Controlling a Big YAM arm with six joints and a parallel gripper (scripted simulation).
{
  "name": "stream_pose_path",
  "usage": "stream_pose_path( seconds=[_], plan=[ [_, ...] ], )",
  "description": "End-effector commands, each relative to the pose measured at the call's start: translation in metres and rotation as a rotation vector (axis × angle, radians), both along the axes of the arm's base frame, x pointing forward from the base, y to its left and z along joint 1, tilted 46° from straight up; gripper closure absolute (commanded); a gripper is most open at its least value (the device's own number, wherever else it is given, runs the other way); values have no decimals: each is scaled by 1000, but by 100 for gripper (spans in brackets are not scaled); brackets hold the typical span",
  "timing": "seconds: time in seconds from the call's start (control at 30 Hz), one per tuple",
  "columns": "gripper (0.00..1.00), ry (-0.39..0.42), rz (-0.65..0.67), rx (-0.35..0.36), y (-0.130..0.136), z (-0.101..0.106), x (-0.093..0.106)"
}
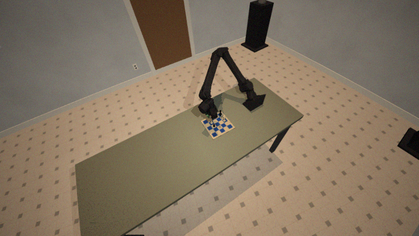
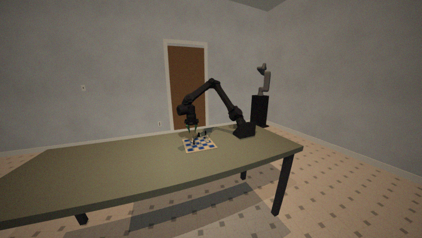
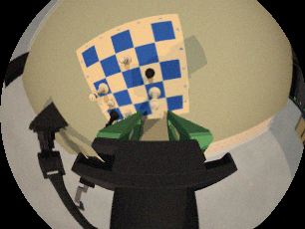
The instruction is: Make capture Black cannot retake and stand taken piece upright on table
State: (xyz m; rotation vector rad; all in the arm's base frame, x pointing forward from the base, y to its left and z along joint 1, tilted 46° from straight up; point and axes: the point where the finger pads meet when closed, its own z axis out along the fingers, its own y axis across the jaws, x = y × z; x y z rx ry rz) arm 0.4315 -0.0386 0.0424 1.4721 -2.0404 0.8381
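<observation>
The blue and cream board (image 1: 214, 134) (image 2: 190, 149) (image 3: 162, 31) lies on the table. A black piece (image 1: 213, 125) (image 2: 193, 142) (image 3: 150, 73) stands near its middle. A white piece (image 1: 220, 126) (image 2: 200, 144) (image 3: 126, 61) stands apart from it. Another white piece (image 2: 192, 138) (image 3: 154, 93) stands between the black piece and my fingers. Several white pieces cluster around a white piece (image 2: 207, 138) (image 3: 102, 89). Two more black pieces (image 2: 205, 133) (image 2: 198, 134) stand at the far side. My gripper (image 2: 192, 132) (image 3: 153, 114) is partly open and empty, above the board's far edge. Its fingers hide some squares.
The arm's base (image 1: 254, 102) (image 2: 244, 130) stands on the table (image 1: 164, 152) (image 2: 141, 168), to the right of the board in the top and exterior views. The table's far edge runs close behind the board. The edge letters and digits are too small to read.
</observation>
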Motion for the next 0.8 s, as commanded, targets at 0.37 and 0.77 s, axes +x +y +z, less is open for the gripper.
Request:
stream_pose_path(
  seconds=[0.37, 0.77],
  plan=[
    [60, -51, -2, 10, -3, 18, 15],
    [60, -62, -2, 12, -2, 22, 20]
  ],
)
